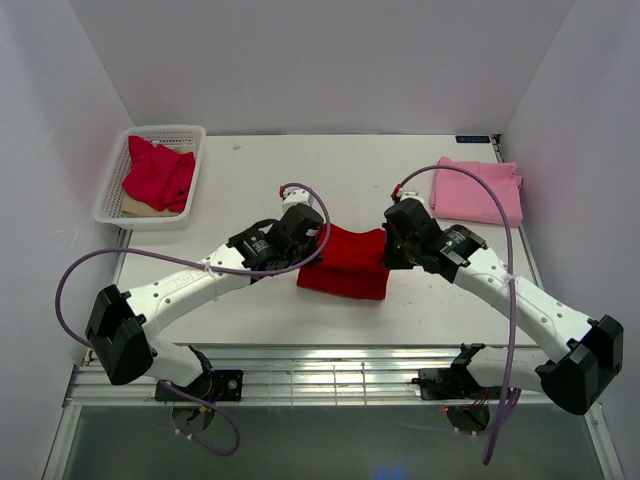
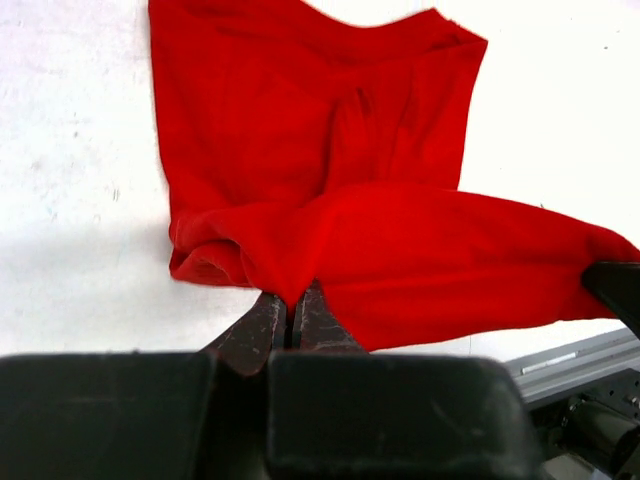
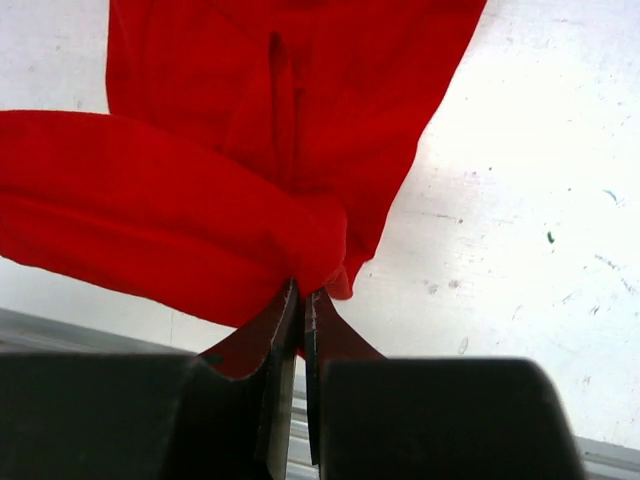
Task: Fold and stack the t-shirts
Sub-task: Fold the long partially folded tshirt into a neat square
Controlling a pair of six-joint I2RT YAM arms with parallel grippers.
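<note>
Two grips at once: left pincer [image 2: 293, 305] and right pincer [image 3: 300, 295] each clamped tight on one side of the red t-shirt [image 1: 345, 262], mid table [image 1: 330, 315], stretching a fold between them, I'd judge, to lay it flat. Pink t-shirt [image 1: 478, 190] lay far right.

Bright red t-shirt [image 1: 345, 265]: plain. Light pink t-shirt [image 1: 477, 190]: plain. Crimson t-shirt [image 1: 158, 172]: darker, plain. Basket [image 1: 165, 131]: white mesh. Bench [image 1: 250, 180]: white, few dark specks. My left arm [image 1: 185, 287], right arm [image 1: 525, 305]: white shells, black joints; 2 purple cables [image 1: 60, 290].
</note>
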